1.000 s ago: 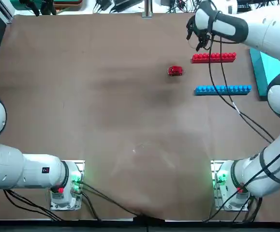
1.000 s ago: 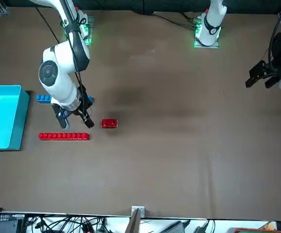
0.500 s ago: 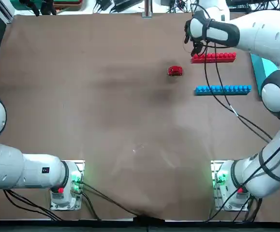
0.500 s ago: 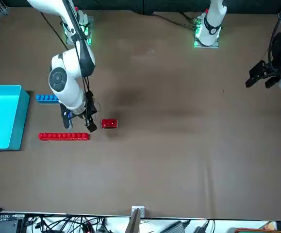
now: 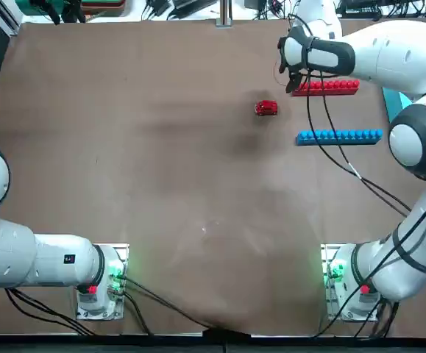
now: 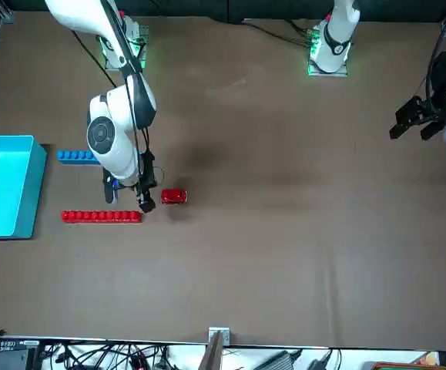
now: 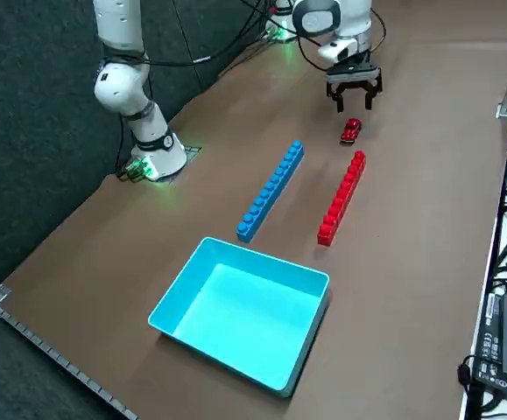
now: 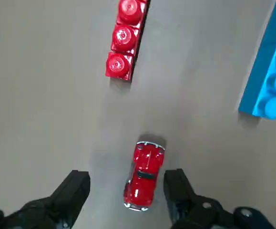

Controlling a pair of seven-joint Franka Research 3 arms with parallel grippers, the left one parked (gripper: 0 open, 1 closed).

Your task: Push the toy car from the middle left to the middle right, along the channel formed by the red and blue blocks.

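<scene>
Your container is the light-blue bin (image 7: pixel 244 319), standing near the right side of the worktop (image 5: pixel 161 184). The right side view shows its pale inner floor and all four walls; in the top view the right arm (image 5: pixel 400 55) covers much of it. The bin stands apart from both bars, beyond their right ends. Note the two bars: the red studded bar (image 7: pixel 342 199) lies farther from the arms' bases, and the blue studded bar (image 7: pixel 271 192) lies nearer to them. They run roughly parallel, leaving you a channel of bare surface between them, open at both ends. The toy car (image 5: pixel 266 107) sits just outside the channel's left end, touching neither bar, its line falling between the two and somewhat closer to the red one. To the car's left you have a broad stretch of worktop; past the red bar, a band of surface reaches the far edge, where a metal post (image 6: pixel 214 351) and cables (image 6: pixel 107 356) are seen. The right claw (image 7: pixel 354 98) is open, its fingers well spread and gripping nothing, near the car at the side toward the channel. Its tips do not touch the surface.
</scene>
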